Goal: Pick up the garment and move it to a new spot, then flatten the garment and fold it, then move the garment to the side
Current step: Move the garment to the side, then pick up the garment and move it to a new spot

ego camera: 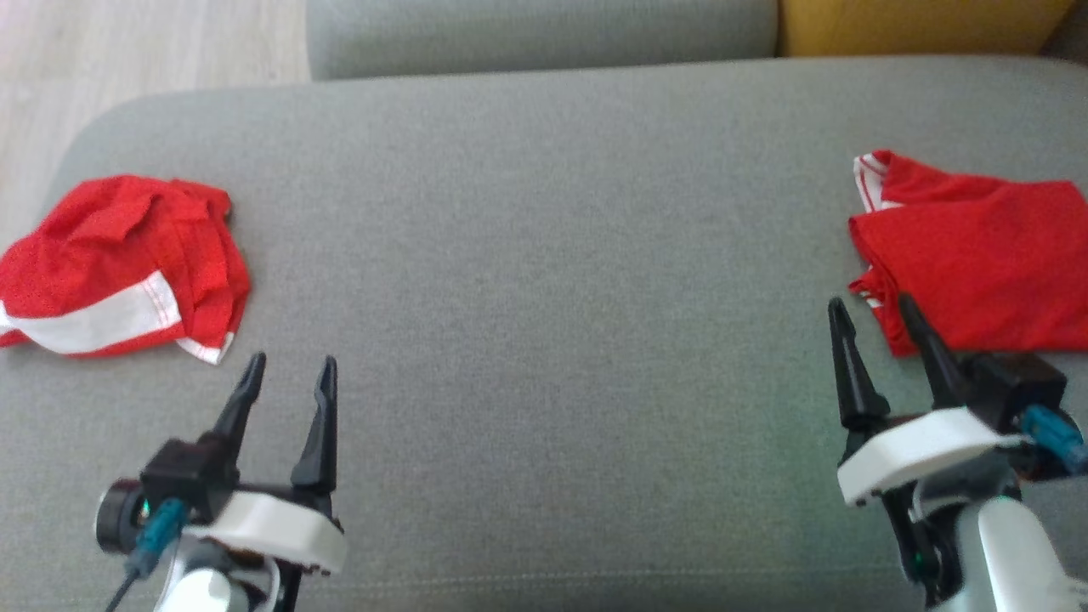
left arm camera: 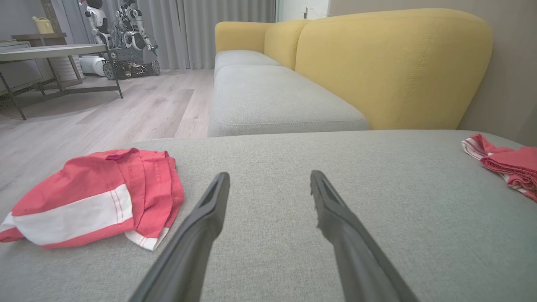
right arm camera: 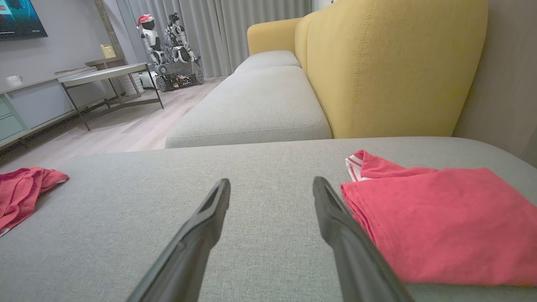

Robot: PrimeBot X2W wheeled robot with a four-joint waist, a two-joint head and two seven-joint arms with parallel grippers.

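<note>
- Head view: left gripper (ego camera: 291,361) at lower left, jaws spread wide, nothing between them; right gripper (ego camera: 871,302) at lower right, same: wide apart and empty
- crumpled garment (ego camera: 119,263) sits at the left edge of the frame, mid-height, on the grey cushion (ego camera: 552,255); it is just up-left of the left fingertips, not touching; folded garment (ego camera: 977,255) at the right edge looks finished (my read, not a given)
- risk 1, wrong target: two red pieces, same white trim; the right gripper is nearest the folded one, and a pinch there would undo the fold
- risk 2, snag: in the right wrist view the right-hand finger (right arm camera: 337,226) lies just beside the folded edge; cannot tell if it touches; a sideways sweep could drag the stack
- risk 3, partial grab: the heap is layered, white band (left arm camera: 71,218) on top in the left wrist view; a shallow pinch likely lifts one layer and the rest trails
- risk 4, drop: the heap lies near the cushion's rounded corner, floor (ego camera: 127,51) beyond at upper left; a push instead of a pinch could shove it off
</note>
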